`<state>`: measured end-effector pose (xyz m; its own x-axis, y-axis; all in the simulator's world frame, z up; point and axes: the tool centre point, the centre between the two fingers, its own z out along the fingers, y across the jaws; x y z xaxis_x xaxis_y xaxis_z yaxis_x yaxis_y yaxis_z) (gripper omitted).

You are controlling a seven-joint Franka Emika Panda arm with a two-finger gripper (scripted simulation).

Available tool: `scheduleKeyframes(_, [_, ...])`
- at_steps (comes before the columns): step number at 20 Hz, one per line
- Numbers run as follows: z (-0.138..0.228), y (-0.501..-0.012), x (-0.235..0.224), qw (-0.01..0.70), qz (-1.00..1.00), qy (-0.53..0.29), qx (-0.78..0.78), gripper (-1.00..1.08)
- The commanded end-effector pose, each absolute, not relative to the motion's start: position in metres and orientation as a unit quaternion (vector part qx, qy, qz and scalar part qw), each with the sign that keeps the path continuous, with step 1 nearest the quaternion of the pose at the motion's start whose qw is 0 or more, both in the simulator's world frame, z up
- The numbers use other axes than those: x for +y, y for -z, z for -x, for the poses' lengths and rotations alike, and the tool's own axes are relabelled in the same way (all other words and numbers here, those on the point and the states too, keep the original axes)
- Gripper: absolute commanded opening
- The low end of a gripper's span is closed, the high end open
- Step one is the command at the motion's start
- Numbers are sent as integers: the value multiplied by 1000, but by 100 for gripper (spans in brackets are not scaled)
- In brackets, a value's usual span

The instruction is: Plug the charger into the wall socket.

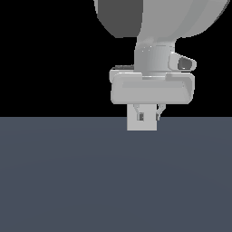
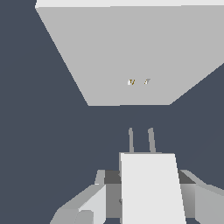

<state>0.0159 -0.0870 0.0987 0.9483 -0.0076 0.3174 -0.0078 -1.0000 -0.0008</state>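
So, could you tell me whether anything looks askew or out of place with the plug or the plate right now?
Nothing stands out. The charger sits straight in the gripper, its two prongs pointing at the wall socket and roughly lined up with the two holes. A gap remains between prongs and plate.

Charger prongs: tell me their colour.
Grey, on the white charger; the prongs show best in the wrist view.

Gripping the white charger (image 2: pixel 151 188) between the fingers (image 2: pixel 94 203) of the gripper (image 2: pixel 148 199), pointing its two grey prongs (image 2: pixel 141 140) toward the light-grey wall socket (image 2: pixel 127 52) and its two small yellowish holes (image 2: pixel 138 82), stopping short of the plate above the dark floor (image 2: pixel 39 131).
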Motion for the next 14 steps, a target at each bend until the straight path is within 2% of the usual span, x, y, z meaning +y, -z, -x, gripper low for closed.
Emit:
scheduleKeyframes(1, [-18, -100, -89, -1, -987, -160, 2, -100])
scheduleKeyframes(14, [-24, -100, -90, -1, -987, -160, 4, -100])
